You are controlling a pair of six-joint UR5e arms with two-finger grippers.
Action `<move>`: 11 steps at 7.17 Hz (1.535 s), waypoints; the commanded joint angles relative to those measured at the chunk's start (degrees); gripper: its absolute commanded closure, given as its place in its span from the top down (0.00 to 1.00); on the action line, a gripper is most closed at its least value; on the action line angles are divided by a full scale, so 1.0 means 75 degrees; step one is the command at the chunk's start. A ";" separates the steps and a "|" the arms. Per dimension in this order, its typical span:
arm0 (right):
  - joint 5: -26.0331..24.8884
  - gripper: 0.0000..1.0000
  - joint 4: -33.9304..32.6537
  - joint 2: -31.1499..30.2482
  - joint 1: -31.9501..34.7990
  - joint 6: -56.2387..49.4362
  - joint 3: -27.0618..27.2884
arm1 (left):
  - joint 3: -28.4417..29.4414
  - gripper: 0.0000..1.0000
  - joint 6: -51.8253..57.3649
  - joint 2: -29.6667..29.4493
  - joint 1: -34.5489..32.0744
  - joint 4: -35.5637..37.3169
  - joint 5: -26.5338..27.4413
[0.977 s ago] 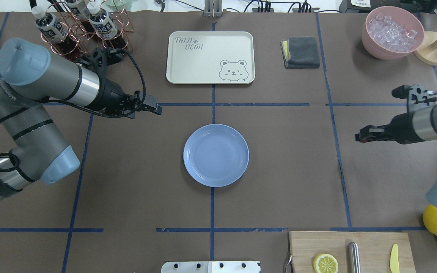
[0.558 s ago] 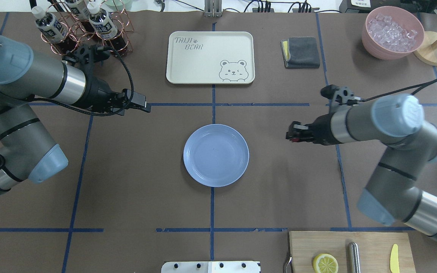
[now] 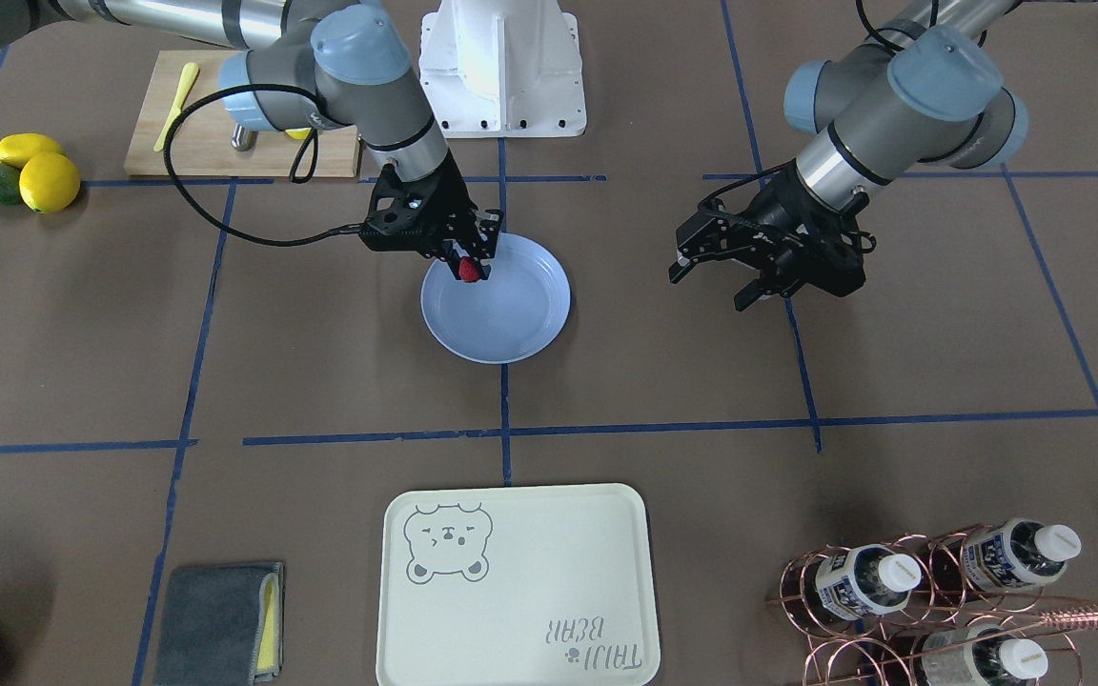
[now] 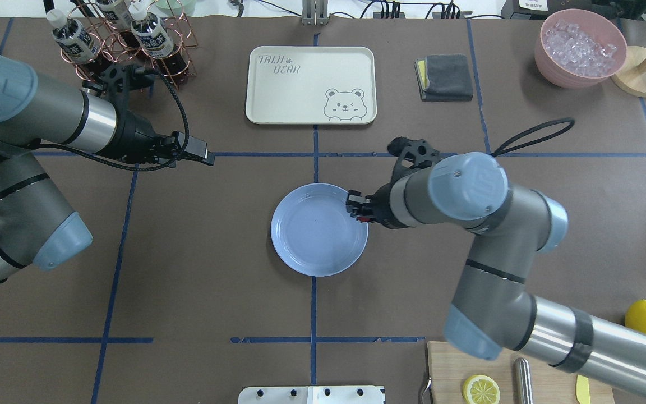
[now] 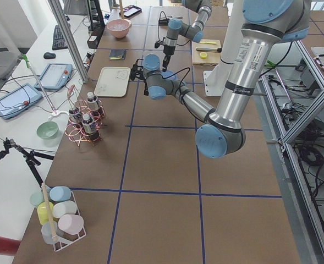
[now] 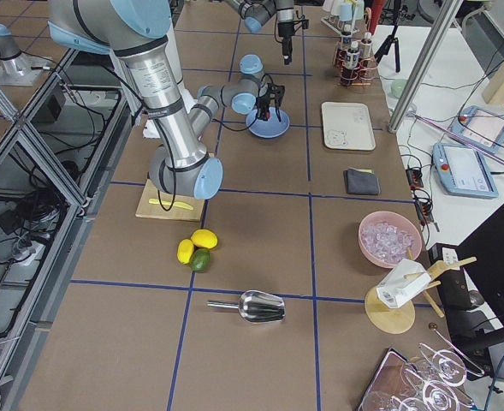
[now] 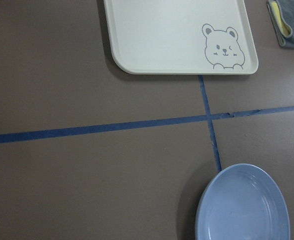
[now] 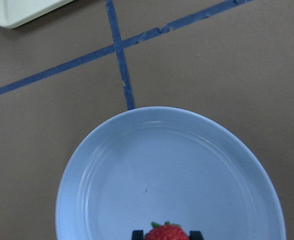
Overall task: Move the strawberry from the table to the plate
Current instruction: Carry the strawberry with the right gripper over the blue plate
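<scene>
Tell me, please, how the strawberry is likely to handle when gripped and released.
Probably light: the strawberry is tiny beside the plate. Possibly soft, so the jaws of the right gripper shut on it could bruise it. Being roundish, it may roll on the glossy plate; the raised rim should stop it.

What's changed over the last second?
The right gripper swept inward from its own side to the rim of the plate, still shut on the strawberry. The left gripper drew back slightly leftward, open. Plate and tray stayed put.
</scene>
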 commanded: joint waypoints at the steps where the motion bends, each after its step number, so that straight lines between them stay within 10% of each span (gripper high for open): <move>1: -0.0056 0.00 -0.0047 0.0345 -0.0160 0.0013 -0.0486 | -0.0009 1.00 0.0019 0.0019 -0.0005 0.0000 0.0008; 11: -0.0150 0.00 -0.0539 0.0872 -0.0149 -0.0140 -0.1236 | 0.0026 1.00 0.0031 0.0031 0.0006 0.0000 0.0019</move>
